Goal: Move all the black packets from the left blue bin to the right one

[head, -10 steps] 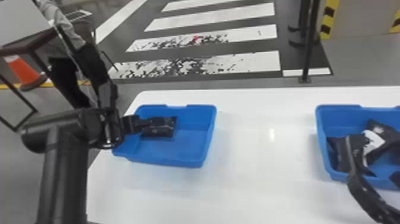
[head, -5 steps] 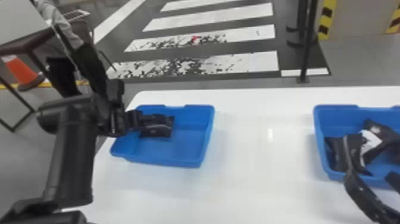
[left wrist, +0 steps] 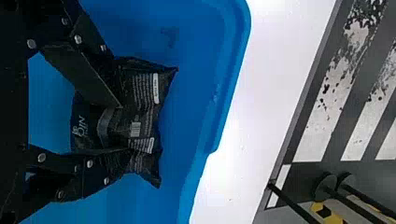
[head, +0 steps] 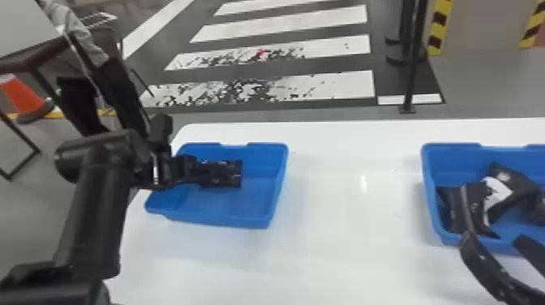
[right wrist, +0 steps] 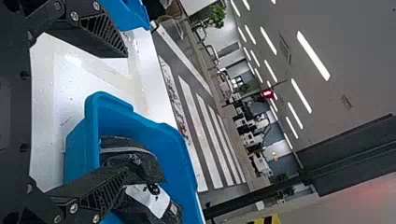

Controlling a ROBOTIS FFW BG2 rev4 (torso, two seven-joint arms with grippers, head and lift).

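In the head view my left gripper reaches over the left rim of the left blue bin, at a black packet lying inside. My left gripper is closing on that packet in the left wrist view; it is creased between the two fingers and spreads out past their tips. My right gripper stands open at the near side of the right blue bin, where several black packets lie, one with a white patch. The right wrist view has my right gripper with fingers wide apart.
Both bins stand on a white table, with a wide stretch of tabletop between them. Beyond its far edge stand a thin black post and, at the left, an orange cone.
The left forearm has swung right, and its gripper now covers more of the packet, which has shifted slightly right in the bin. The right gripper looks almost unmoved.
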